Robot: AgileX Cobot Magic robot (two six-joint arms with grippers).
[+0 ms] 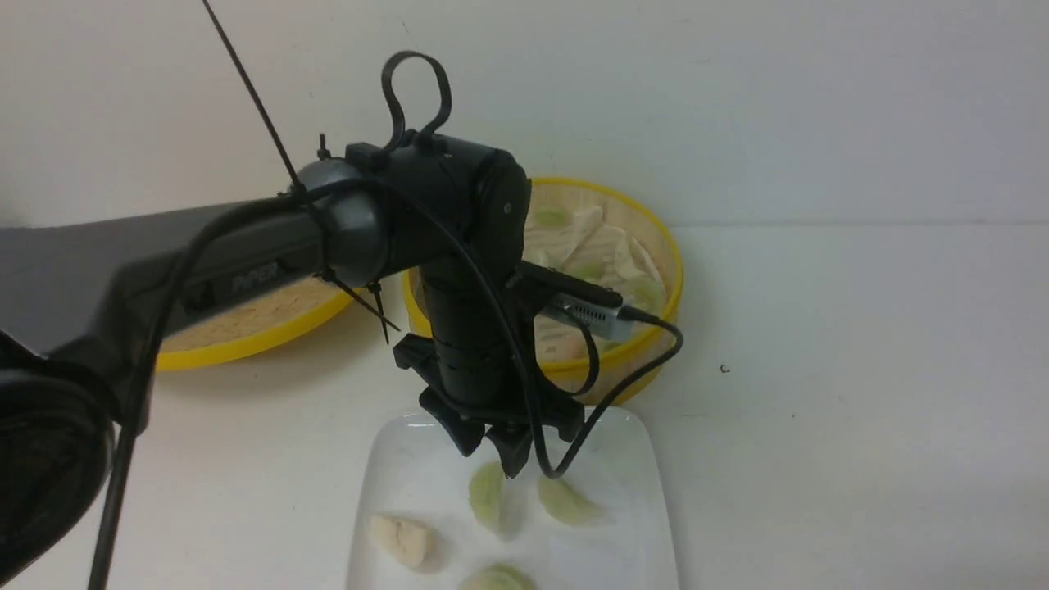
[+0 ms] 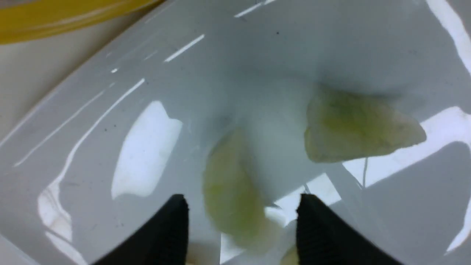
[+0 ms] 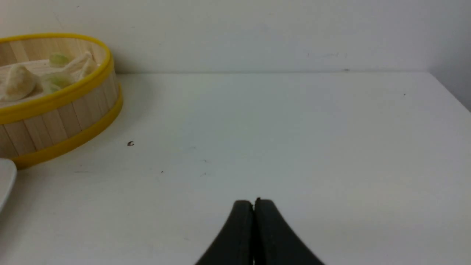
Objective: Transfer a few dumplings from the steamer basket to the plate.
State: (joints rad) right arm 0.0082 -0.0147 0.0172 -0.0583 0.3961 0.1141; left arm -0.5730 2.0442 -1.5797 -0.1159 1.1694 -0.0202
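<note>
The white plate lies at the front with several dumplings on it: two pale green, one whitish, one green at the frame's bottom edge. My left gripper hangs just above the plate, open. In the left wrist view its jaws stand wide apart on either side of a green dumpling lying on the plate, with another dumpling beside it. The steamer basket behind holds more dumplings. My right gripper is shut and empty over bare table.
A flat yellow-rimmed woven lid lies at the back left, partly hidden by my left arm. The right wrist view shows the basket, the plate's corner and the wall behind. A small dark speck lies right of the basket.
</note>
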